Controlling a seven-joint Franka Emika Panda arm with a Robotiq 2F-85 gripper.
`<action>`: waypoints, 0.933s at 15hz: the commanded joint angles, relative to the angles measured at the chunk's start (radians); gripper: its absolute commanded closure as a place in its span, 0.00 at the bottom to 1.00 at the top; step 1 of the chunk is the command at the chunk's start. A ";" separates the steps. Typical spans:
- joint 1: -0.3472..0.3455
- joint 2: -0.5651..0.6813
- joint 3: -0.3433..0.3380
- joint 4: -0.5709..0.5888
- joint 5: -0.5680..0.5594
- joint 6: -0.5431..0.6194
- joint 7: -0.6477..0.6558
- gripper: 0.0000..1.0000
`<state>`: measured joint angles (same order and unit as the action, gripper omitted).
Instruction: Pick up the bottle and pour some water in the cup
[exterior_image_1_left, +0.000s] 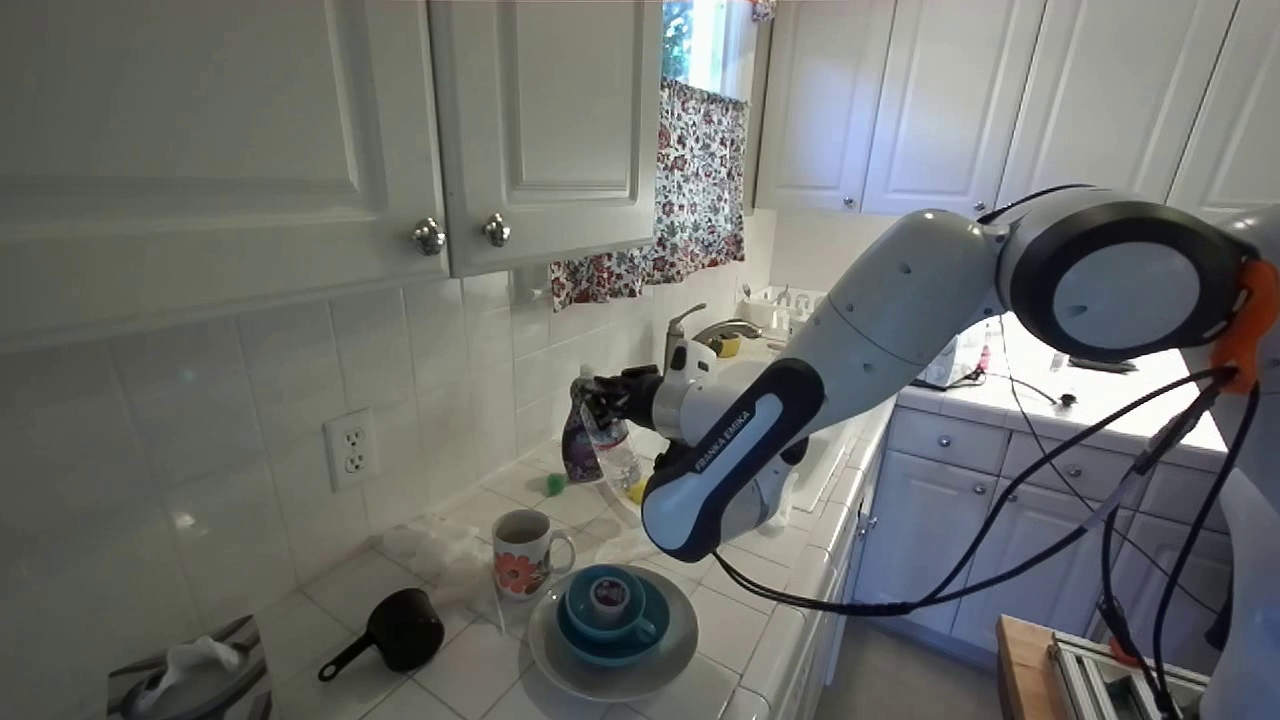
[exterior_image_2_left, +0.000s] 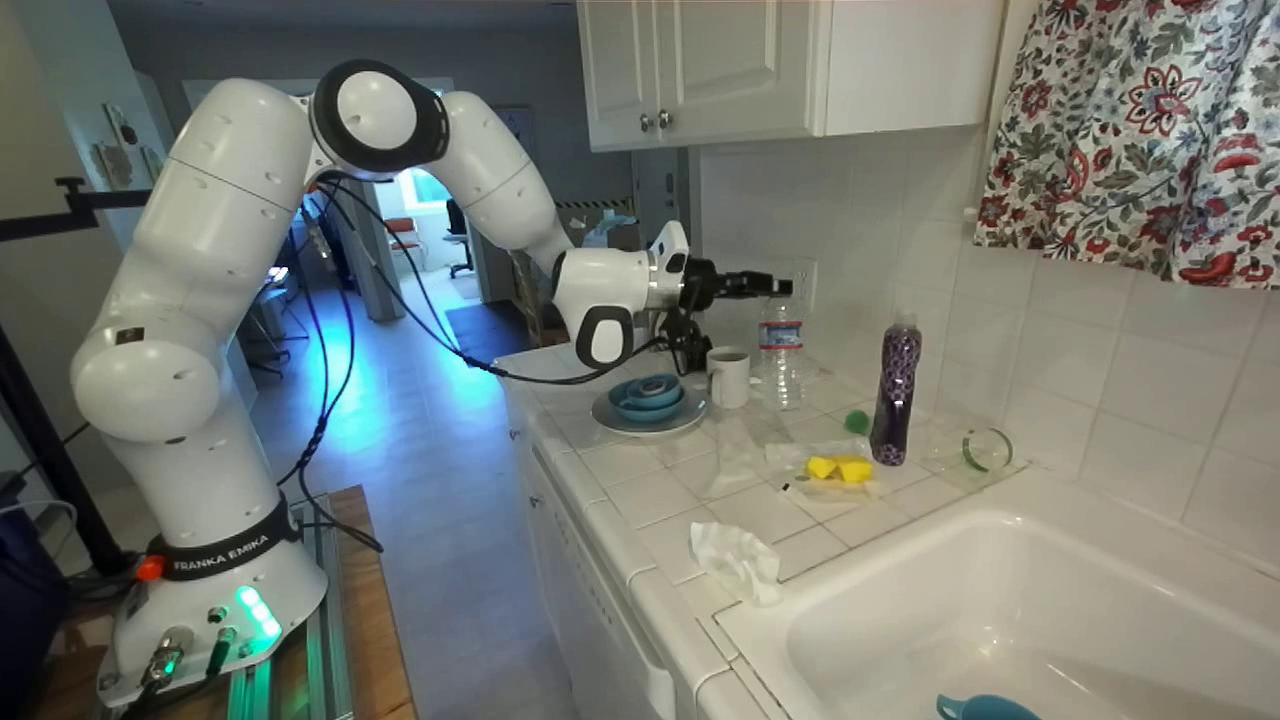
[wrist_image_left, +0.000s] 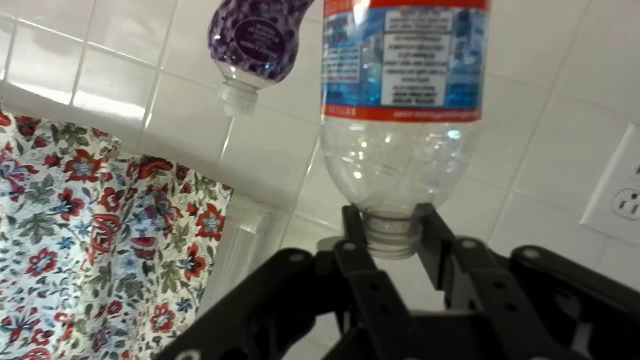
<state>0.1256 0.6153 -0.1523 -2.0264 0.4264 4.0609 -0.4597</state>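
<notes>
While gripping a clear plastic water bottle (wrist_image_left: 402, 117) by its slim, seemingly uncapped neck, holds it close to upright near the white tiled backsplash (exterior_image_2_left: 880, 220), with the black Robotiq gripper (wrist_image_left: 389, 210) closed against the neck from two sides. Has the bottle, in an exterior view, just right of a white coffee mug (exterior_image_2_left: 728, 376) and left of a purple squeeze bottle (exterior_image_2_left: 895, 395); raised off the tile counter (exterior_image_2_left: 645, 465).

Judging by these views, stands past the grasp and short of the pour: left to carry the bottle over the mug, tilt it and let some water run. Hard to tell the water level.

Reveals only in the wrist view both black fingers (wrist_image_left: 355, 230) meeting the neck, yet gives no sight of the mug there. Shows in an exterior view an orange-red flower (exterior_image_1_left: 517, 574) on the mug and a black long-handled scoop (exterior_image_1_left: 405, 630) at near left; shows in an exterior view only the mug's plain white side, plus a teal vessel (exterior_image_2_left: 988, 709) in the white sink (exterior_image_2_left: 1050, 580) at near right.
</notes>
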 joint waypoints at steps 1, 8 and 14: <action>0.056 -0.028 -0.023 -0.033 -0.013 -0.073 -0.072 0.92; 0.076 0.006 -0.034 -0.014 -0.006 -0.079 -0.044 0.69; 0.118 0.021 -0.051 0.005 -0.018 -0.079 -0.107 0.92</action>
<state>0.2045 0.6277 -0.1787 -2.0382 0.4263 3.9850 -0.5280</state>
